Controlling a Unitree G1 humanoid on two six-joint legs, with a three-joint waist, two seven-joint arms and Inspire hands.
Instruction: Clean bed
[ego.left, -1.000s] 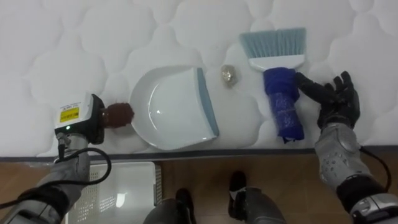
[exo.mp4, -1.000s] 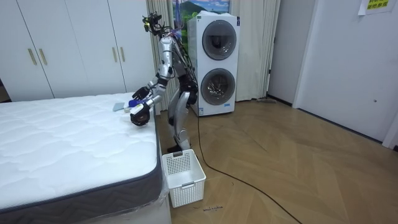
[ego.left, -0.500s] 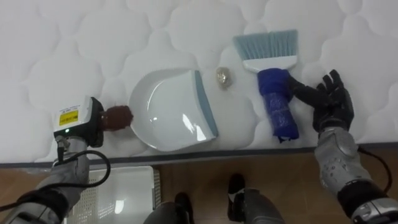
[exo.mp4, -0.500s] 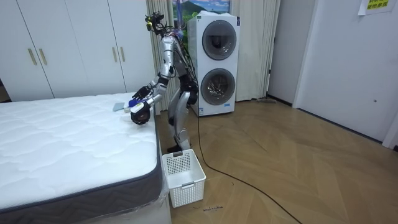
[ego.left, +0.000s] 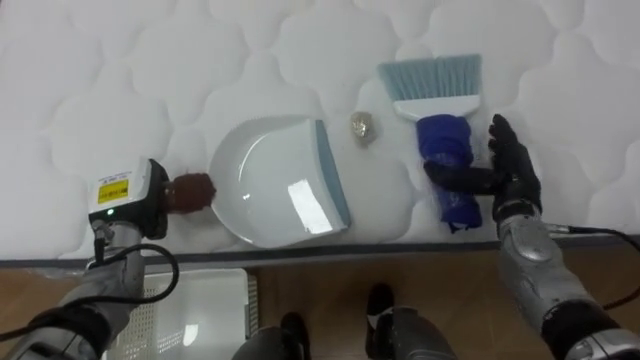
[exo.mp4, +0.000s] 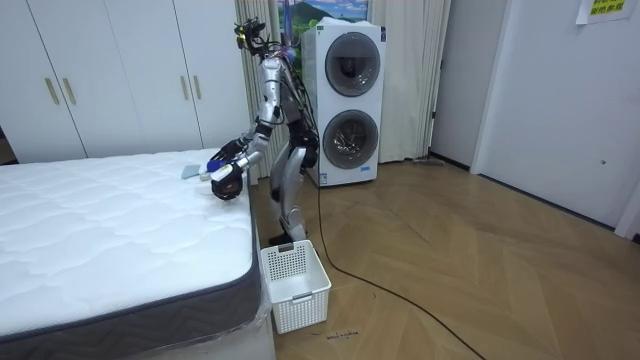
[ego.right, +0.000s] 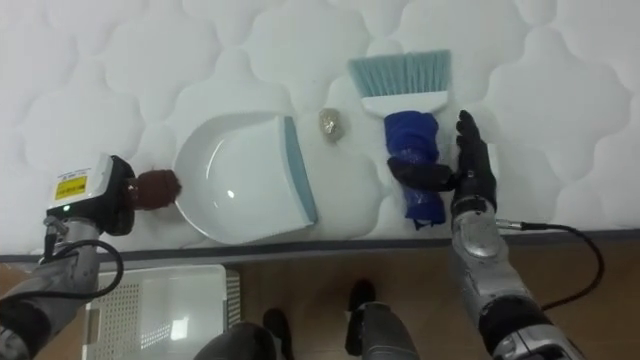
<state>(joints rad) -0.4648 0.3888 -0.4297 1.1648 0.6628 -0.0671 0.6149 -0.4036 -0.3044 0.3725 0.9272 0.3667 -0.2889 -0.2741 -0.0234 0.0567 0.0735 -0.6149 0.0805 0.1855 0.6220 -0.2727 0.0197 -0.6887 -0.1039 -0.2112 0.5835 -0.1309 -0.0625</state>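
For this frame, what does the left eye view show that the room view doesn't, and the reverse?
Left eye view: a crumpled scrap between the dustpan and the brush, the left hand gripping the dustpan's handle, the right hand open with its thumb across the brush handle. Room view: stacked washing machines, wardrobe doors. Both: the mattress and the white basket on the floor.

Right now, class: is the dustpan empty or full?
Empty: the dustpan is bare inside; the crumpled scrap lies beside it on the mattress.
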